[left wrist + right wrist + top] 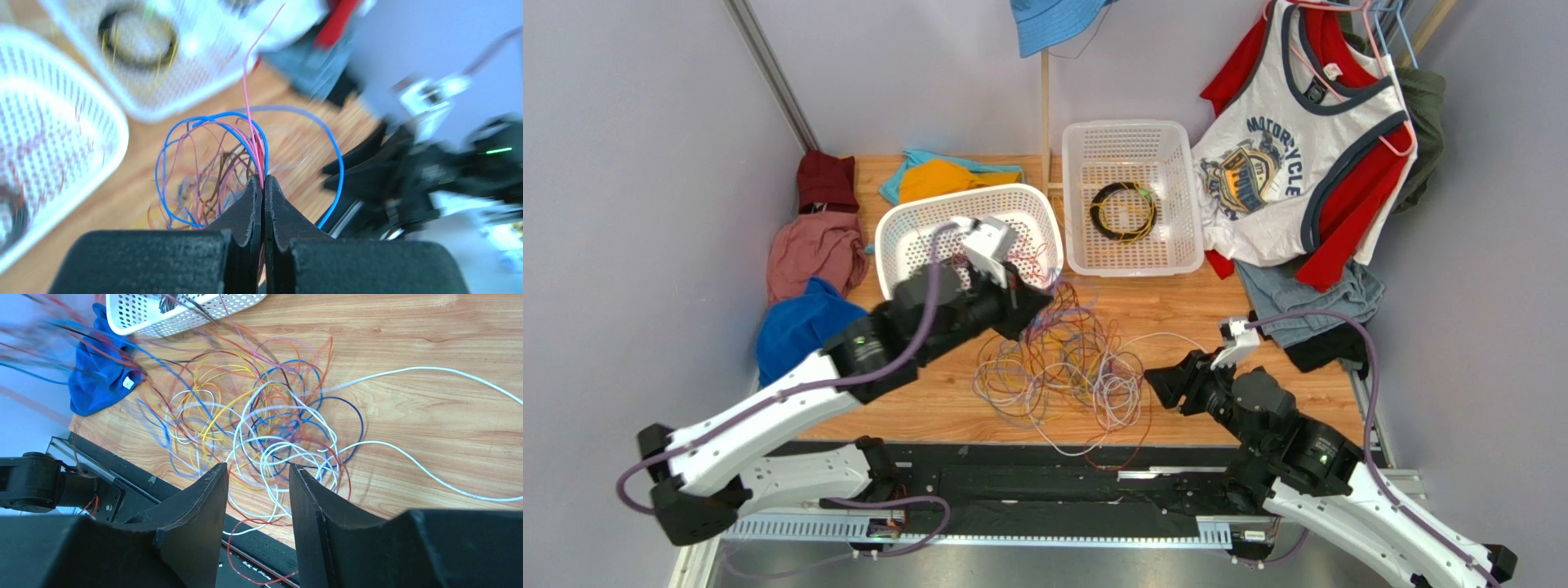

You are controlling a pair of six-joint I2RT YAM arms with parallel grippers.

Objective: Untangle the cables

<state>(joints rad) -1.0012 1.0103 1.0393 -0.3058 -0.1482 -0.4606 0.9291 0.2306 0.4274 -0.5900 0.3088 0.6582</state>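
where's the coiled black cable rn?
Top view: the coiled black cable lies inside the right-hand white basket at the back, just left of the hanging tank top.

2 baskets: left basket (916, 239) at 11 o'clock, right basket (1134, 255) at 12. 1 black coil (1095, 211). 1 cables tangle (1063, 361), ctr. 2 grippers: left gripper (264, 180), right gripper (258, 468).

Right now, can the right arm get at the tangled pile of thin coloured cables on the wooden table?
Probably yes: the right gripper hangs open right beside the cables, with nothing standing between them.
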